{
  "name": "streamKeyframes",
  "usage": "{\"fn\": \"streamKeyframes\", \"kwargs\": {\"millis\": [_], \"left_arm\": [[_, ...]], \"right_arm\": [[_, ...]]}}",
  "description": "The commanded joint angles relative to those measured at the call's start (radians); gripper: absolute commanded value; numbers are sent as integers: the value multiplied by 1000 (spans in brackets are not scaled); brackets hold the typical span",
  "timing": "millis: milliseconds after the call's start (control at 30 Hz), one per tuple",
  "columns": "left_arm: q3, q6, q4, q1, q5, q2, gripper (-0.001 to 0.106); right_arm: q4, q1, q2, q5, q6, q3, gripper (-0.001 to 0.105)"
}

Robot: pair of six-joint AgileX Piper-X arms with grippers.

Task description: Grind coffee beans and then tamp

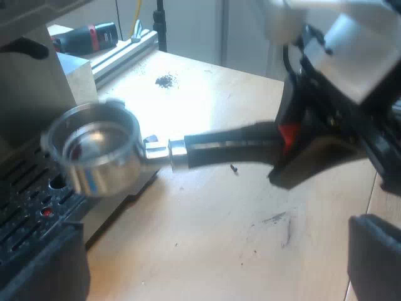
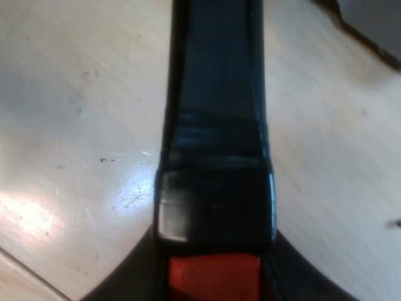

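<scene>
Observed right gripper (image 1: 294, 141) clamped on the red end of the holder (image 1: 94, 150) handle (image 1: 225, 147), metal basket hanging over the drip tray (image 1: 25, 207) beside the wooden table (image 1: 219, 232), left gripper (image 1: 207, 276) fingers apart, empty.

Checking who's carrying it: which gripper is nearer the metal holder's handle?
Right. The right gripper grips the metal holder by its handle, at the red end. The left gripper hangs open above the table, apart from the handle.
</scene>
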Motion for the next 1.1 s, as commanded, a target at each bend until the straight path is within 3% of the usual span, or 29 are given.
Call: {"fn": "streamKeyframes", "kwargs": {"millis": [33,467,767,1100], "left_arm": [[-16,-5,8,-6,-7,-3,85],[-18,-5,71,-6,-29,28,85],[-12,50,71,-6,-47,189,85],[9,59,71,-6,-52,303,85]], "right_arm": [[-117,4,-38,5,-81,34,0],[-259,-89,-45,-170,-243,229,0],[-327,-89,-28,-171,-220,351,0],[-407,-89,102,-169,-216,368,0]]}}
